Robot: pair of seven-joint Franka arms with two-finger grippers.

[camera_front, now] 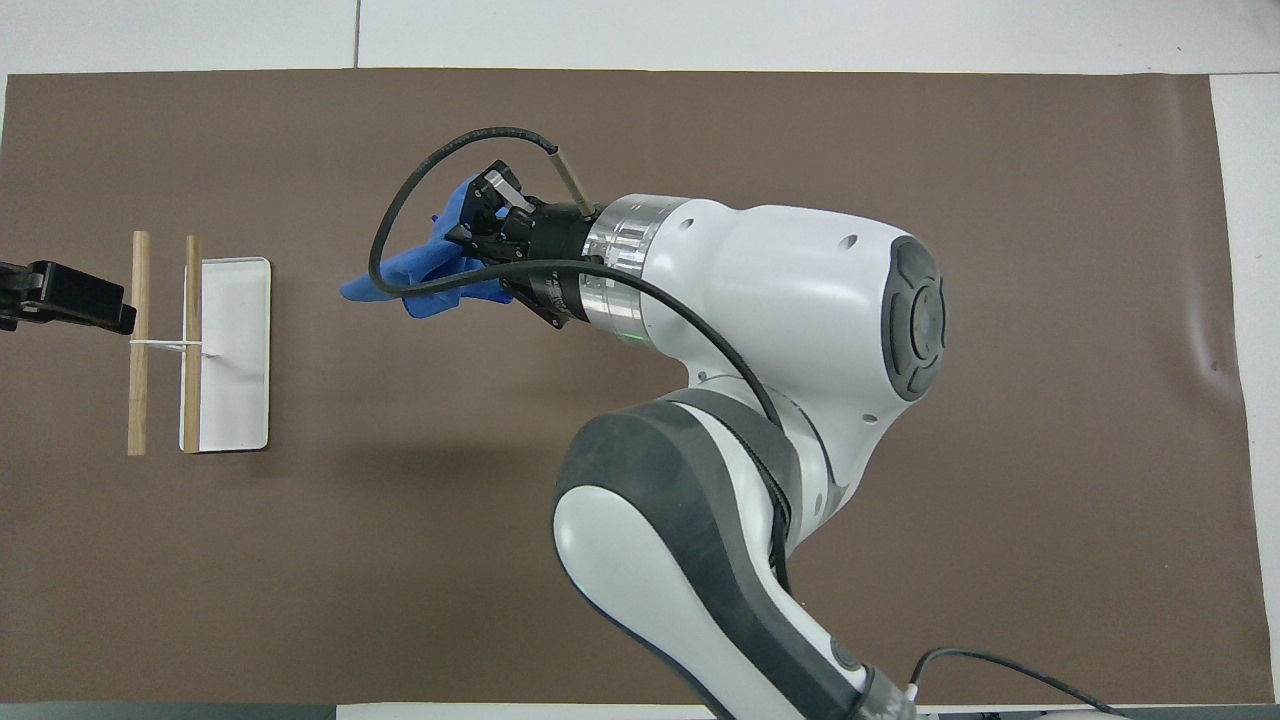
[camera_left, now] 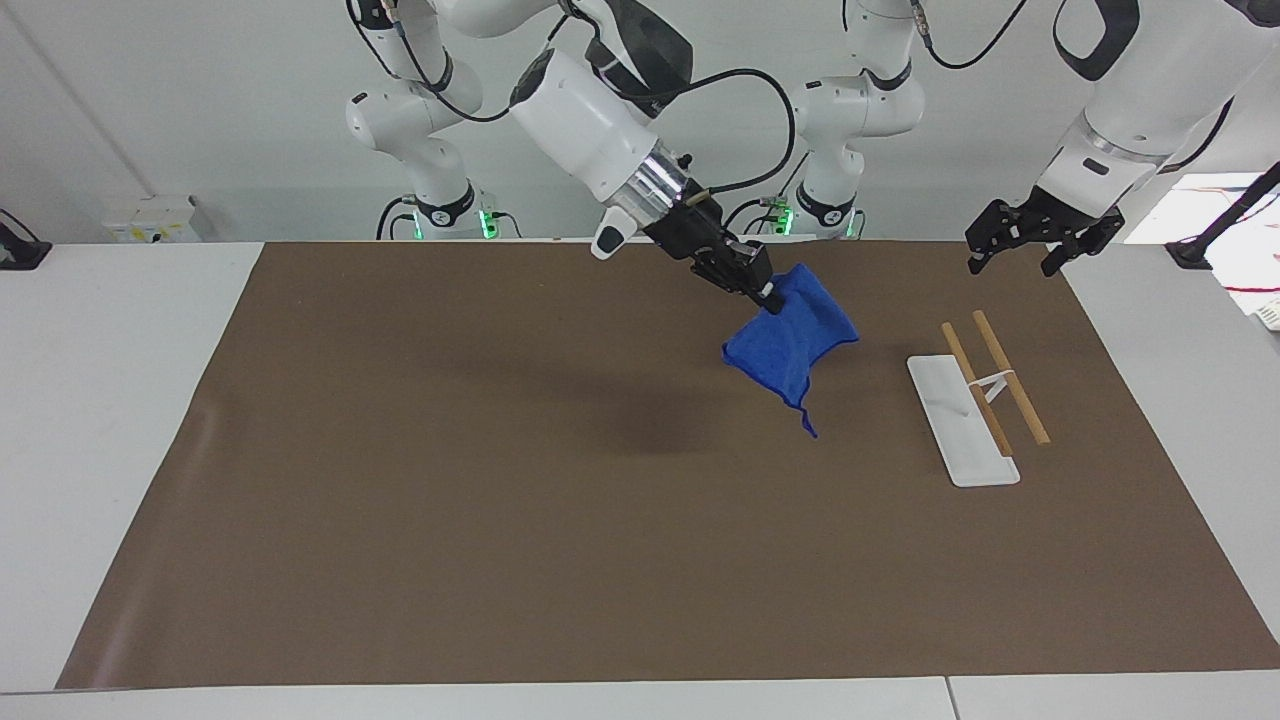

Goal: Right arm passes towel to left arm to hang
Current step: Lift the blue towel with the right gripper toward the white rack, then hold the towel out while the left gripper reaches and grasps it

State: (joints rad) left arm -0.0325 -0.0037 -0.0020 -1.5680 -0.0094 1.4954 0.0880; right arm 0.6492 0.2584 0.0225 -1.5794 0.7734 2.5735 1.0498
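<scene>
Pinched tight between the right gripper's (camera_left: 762, 291) fingers (camera_left: 770, 298) is one corner of the blue towel (camera_left: 792, 339), and the rest of the cloth hangs free below it, off the brown mat (camera_left: 500, 520), tapering to a thin dangling tip. The right arm (camera_left: 590, 125) reaches out low and slanted from its own end of the table, so gripper and towel are up over the mat on the left arm's half, close to the rack but not over it. From overhead the gripper (camera_front: 478, 215) sits above the bunched towel (camera_front: 400, 275), with a black cable (camera_front: 385, 240) looping in front of the cloth.

Near the left arm's end stands the small towel rack: a flat white base (camera_left: 958, 420) on the mat, with two wooden rails (camera_left: 1010, 390) running side by side above one long edge of it, joined by a thin white bracket. Nothing hangs on the rails.

Up over the mat's corner near its own base, the left gripper (camera_left: 1012, 258) waits with fingers spread apart, holding nothing, well apart from the towel. In the overhead view only its black tip (camera_front: 65, 295) shows, just beside the outer rail.
</scene>
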